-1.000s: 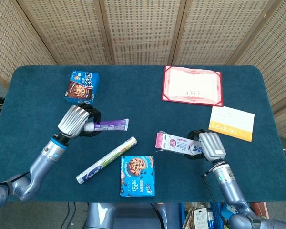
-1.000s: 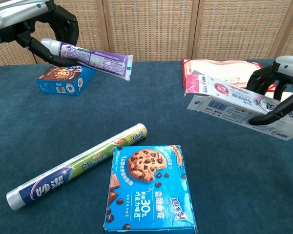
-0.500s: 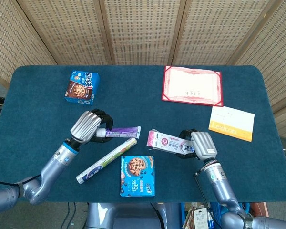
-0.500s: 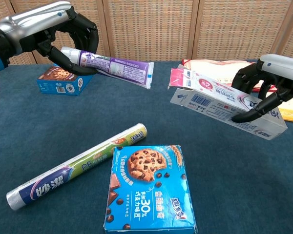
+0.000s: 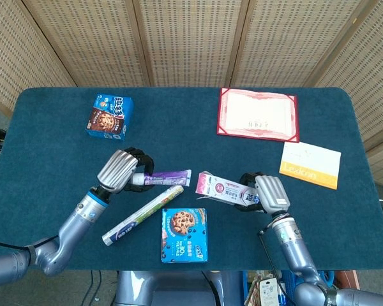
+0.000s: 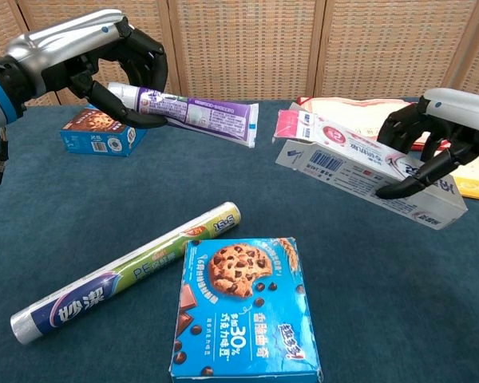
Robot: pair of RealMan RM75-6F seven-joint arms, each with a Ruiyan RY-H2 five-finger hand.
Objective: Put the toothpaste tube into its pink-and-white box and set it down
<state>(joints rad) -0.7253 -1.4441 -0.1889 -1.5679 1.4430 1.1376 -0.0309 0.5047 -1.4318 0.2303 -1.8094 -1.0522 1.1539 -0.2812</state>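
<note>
Wicker screens back a dark blue surface (image 5: 45, 127). Left hand (image 5: 119, 169) has its fingers (image 6: 136, 120) curled around the cap end of the toothpaste tube (image 6: 193, 116), held above the surface, flat end pointing toward 3 o'clock. Right hand (image 5: 268, 192) grips the pink-and-white box (image 6: 359, 171), its open flap end toward 9 o'clock, near the tube's tip but apart. A film roll (image 5: 142, 213) and a cookie box (image 5: 184, 234) lie at 6 o'clock.

Two cameras, one table (image 5: 45, 115)

Head view looks steeply down from the near side; chest view sits low and close, facing far, sharing the middle.
</note>
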